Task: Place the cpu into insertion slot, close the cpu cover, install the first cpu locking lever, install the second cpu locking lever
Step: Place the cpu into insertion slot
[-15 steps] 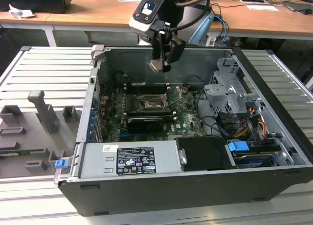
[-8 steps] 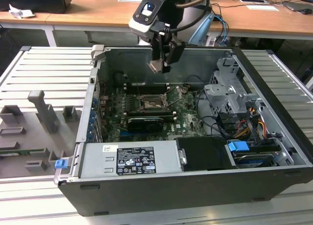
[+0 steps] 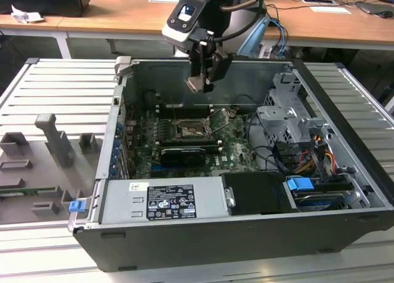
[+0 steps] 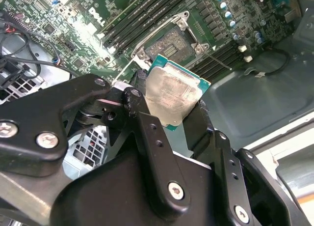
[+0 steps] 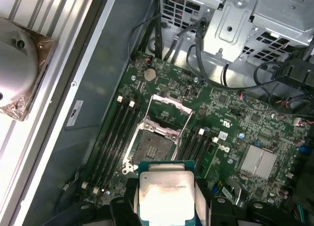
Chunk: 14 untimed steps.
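The insertion slot (image 3: 188, 130) lies mid-case (image 3: 246, 249). The expansion card (image 3: 181, 154) lies between it and the power supply (image 3: 163, 200) along the near edge, with the drive cage (image 3: 289, 120) at the exterior view's right edge. The cpu (image 3: 194, 84), in the gripper (image 4: 170, 100), hangs above the slot.

End effector (image 4: 170, 104) clamped on cpu (image 4: 174, 93), chip tilted, clear of insertion slot (image 4: 171, 42); slot sits btwn memory slots (image 4: 140, 19) on green board (image 4: 73, 19).

Lab: wooden desks (image 3: 123, 15), slatted bench (image 3: 61, 86), computer case (image 3: 246, 237).
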Available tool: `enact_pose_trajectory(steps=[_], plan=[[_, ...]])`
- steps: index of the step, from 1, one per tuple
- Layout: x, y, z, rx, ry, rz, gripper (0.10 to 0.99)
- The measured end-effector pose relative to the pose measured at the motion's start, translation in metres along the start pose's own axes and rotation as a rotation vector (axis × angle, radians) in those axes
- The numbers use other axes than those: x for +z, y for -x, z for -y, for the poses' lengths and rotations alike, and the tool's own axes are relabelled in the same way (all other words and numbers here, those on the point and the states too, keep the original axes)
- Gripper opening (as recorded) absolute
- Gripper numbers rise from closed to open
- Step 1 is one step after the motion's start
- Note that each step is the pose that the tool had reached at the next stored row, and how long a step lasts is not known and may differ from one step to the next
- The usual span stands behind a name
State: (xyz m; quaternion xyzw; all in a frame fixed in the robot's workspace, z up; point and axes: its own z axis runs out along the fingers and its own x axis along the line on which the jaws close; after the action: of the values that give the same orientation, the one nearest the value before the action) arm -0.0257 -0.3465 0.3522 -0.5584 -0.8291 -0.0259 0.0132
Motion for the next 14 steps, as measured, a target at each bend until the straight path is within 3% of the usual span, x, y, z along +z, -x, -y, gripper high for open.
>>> enact_pose_trajectory(steps=[14], plan=[[0.0042, 0.0002, 0.0001, 0.001, -0.016, -0.0064, 0.541]])
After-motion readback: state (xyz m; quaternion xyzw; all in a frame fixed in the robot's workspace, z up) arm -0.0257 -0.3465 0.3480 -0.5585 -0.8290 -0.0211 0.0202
